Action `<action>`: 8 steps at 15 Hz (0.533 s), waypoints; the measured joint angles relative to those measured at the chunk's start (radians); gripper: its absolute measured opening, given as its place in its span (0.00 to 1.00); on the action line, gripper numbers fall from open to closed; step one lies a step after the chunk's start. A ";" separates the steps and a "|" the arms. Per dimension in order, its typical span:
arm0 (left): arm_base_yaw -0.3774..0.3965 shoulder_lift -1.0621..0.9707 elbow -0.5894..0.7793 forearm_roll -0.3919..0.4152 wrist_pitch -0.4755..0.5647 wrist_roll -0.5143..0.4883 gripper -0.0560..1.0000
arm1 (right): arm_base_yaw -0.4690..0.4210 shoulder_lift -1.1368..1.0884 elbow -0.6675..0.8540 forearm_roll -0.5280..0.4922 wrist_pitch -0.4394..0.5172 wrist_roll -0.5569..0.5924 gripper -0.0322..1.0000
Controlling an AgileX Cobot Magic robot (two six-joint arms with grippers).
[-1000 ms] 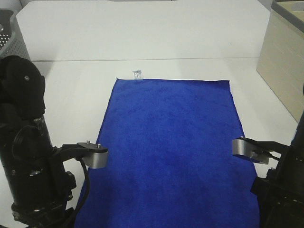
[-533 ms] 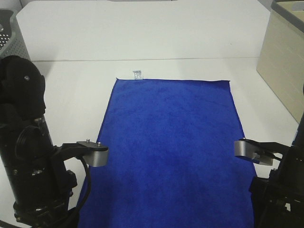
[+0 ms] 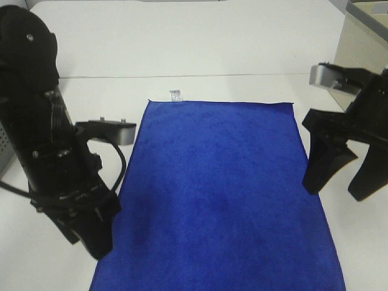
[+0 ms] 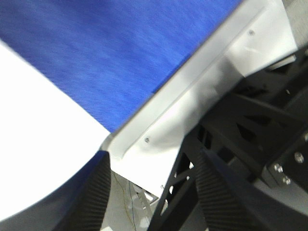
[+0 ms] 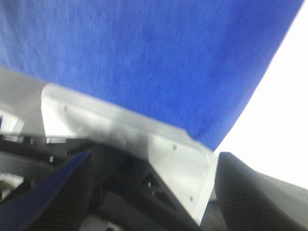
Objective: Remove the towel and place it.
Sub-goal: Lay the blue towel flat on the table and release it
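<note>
Overhead, we see the left hand (image 3: 91,242) pointing down at the near left of the scene. Its black tips sit right at the left long edge of the towel (image 3: 224,194), close to the near left corner. From above we cannot tell whether they touch the cloth. In the left wrist view its two ribbed fingers (image 4: 94,197) stand partly apart with nothing between them.

The right hand (image 3: 336,189) hangs at the towel's right long edge, roughly halfway along it. Its two dark fingers (image 3: 324,160) are spread wide and hold nothing. The inner one lines up with the edge of the cloth and the outer one is over bare worktop (image 3: 182,48). The right wrist view shows the same wide gap, with blue cloth and white surface beyond it.

Between the two hands, the towel lies flat and smooth on the white worktop. It is a deep royal-blue rectangle whose long sides run away from the robot. A small white tag (image 3: 176,95) sticks out from its far short edge, near the far left corner.

At the far right a beige box (image 3: 364,48) stands well apart from the towel.
</note>
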 joint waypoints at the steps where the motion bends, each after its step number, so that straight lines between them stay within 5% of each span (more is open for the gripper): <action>1: 0.029 0.000 -0.045 0.031 0.002 -0.032 0.54 | 0.000 0.004 -0.057 -0.041 -0.002 0.051 0.71; 8: 0.328 0.134 -0.558 0.067 0.037 -0.108 0.54 | -0.012 0.298 -0.643 -0.213 -0.004 0.119 0.71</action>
